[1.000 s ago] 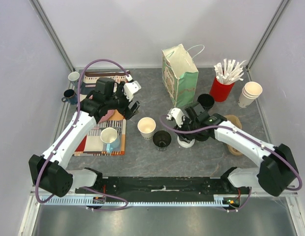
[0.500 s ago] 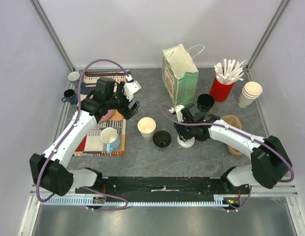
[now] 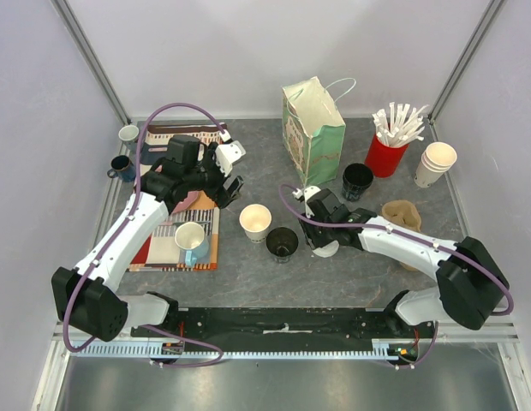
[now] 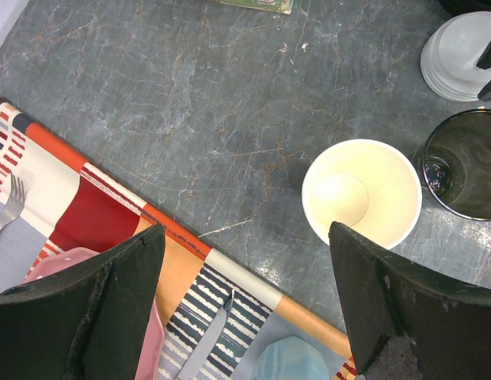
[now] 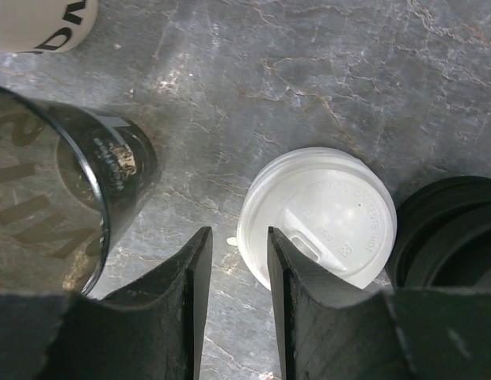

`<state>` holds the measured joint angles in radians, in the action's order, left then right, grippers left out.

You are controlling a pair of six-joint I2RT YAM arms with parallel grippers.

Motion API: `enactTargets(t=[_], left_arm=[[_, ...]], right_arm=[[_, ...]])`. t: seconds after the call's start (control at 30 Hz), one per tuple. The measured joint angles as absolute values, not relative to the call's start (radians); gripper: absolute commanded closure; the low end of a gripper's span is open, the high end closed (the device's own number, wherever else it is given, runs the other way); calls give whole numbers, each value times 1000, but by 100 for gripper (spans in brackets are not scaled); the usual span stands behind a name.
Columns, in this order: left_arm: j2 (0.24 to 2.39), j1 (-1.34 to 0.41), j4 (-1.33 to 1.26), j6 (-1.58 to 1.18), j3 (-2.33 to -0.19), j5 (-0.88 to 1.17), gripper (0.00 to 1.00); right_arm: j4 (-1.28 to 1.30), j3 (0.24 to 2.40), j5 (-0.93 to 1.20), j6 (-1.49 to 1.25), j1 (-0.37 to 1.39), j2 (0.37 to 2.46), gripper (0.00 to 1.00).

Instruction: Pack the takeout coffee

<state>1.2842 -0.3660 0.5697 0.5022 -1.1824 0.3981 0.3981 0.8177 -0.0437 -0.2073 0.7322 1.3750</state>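
Note:
No lidded paper cup shows. A white sip lid [image 5: 317, 215] lies low on the table, also in the top view [image 3: 326, 248] and the left wrist view [image 4: 465, 51]. My right gripper [image 5: 234, 261] hangs over its left edge, jaws a narrow gap apart with nothing held; one finger [image 5: 289, 273] overlaps the lid's rim. In the top view this gripper [image 3: 320, 229] sits just behind the lid. A lidless pale paper cup [image 3: 255, 221] stands empty left of it. My left gripper [image 4: 253, 317] is wide open and empty above the placemat's edge, near that cup [image 4: 362, 194].
A dark see-through cup [image 3: 282, 242] stands beside the lid, another black cup [image 3: 357, 180] behind. A black lid [image 5: 447, 229] lies right of the white one. Green paper bag [image 3: 314, 120], red cup of stirrers [image 3: 387, 152], cup stack [image 3: 436, 163], striped placemat [image 3: 163, 248] with mug [image 3: 190, 240].
My right arm has turned and shifted a little over the white lid. The left arm has not moved.

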Motion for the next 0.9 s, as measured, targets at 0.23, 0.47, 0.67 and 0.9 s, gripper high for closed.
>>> enactTargets(t=[0.23,0.47,0.67,0.9], left_arm=[[1285,-366,570,502,-1182,403,10],[1285,-366,574,502,-1182,422,10],[1285,-366,574,502,-1182,429,10],[1285,-366,574,502,-1182,432,10]], right_arm=[[396,807,-94,-241,733,1391,61],[378,793,-104,-252,734,1407,66],[373,784,-107,-261,736,1415,71],[371,784,-112,-267,748,1417,87]])
